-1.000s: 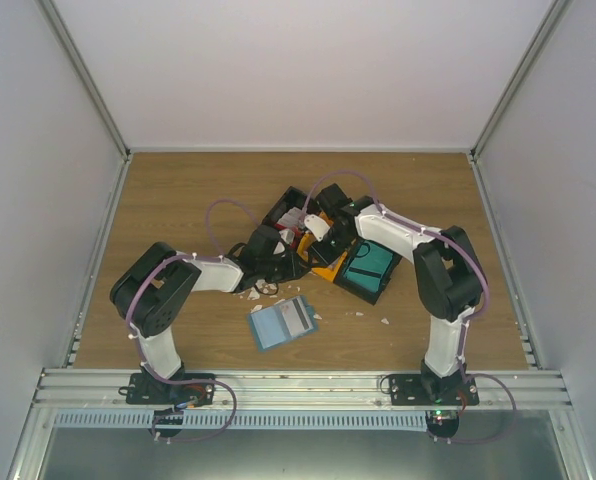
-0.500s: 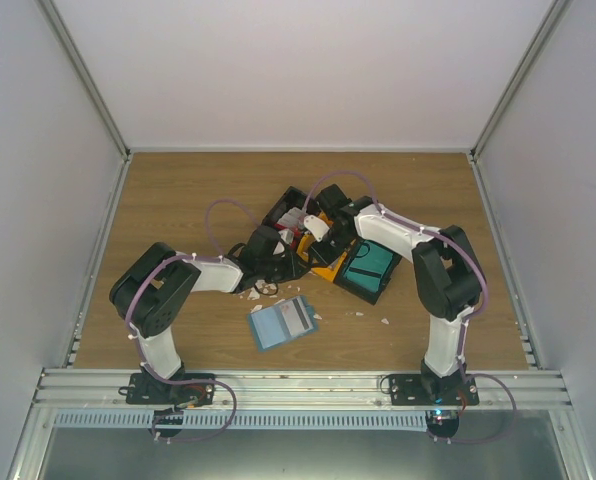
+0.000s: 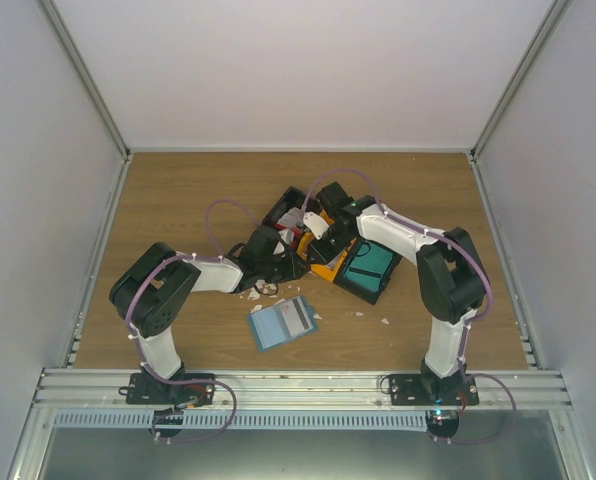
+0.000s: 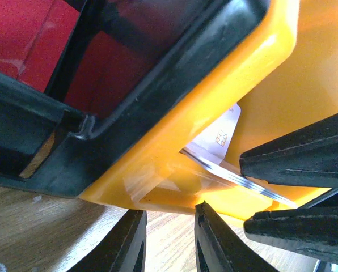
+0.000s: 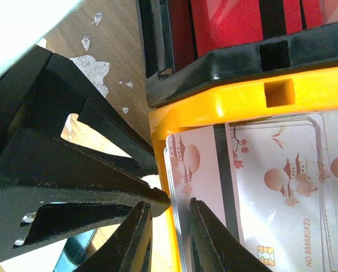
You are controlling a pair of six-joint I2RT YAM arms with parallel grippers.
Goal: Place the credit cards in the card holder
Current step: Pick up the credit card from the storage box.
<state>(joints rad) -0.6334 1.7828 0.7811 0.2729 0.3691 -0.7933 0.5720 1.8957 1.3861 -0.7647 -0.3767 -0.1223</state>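
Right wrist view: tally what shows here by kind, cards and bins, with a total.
Pale, pink-printed plastic credit cards: 3 showing, overlapped
Yellow-orange plastic bin: 1
Black-rimmed bin with red inside: 1
Total: 5

Blue card holder (image 3: pixel 281 323) flat on table (image 3: pixel 178 190), near bins (image 3: pixel 325 270)

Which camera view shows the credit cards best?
The right wrist view: the credit cards lie flat in the orange bin, print and dark stripe clear. The left wrist view shows their edges and one corner; the top view hides them.
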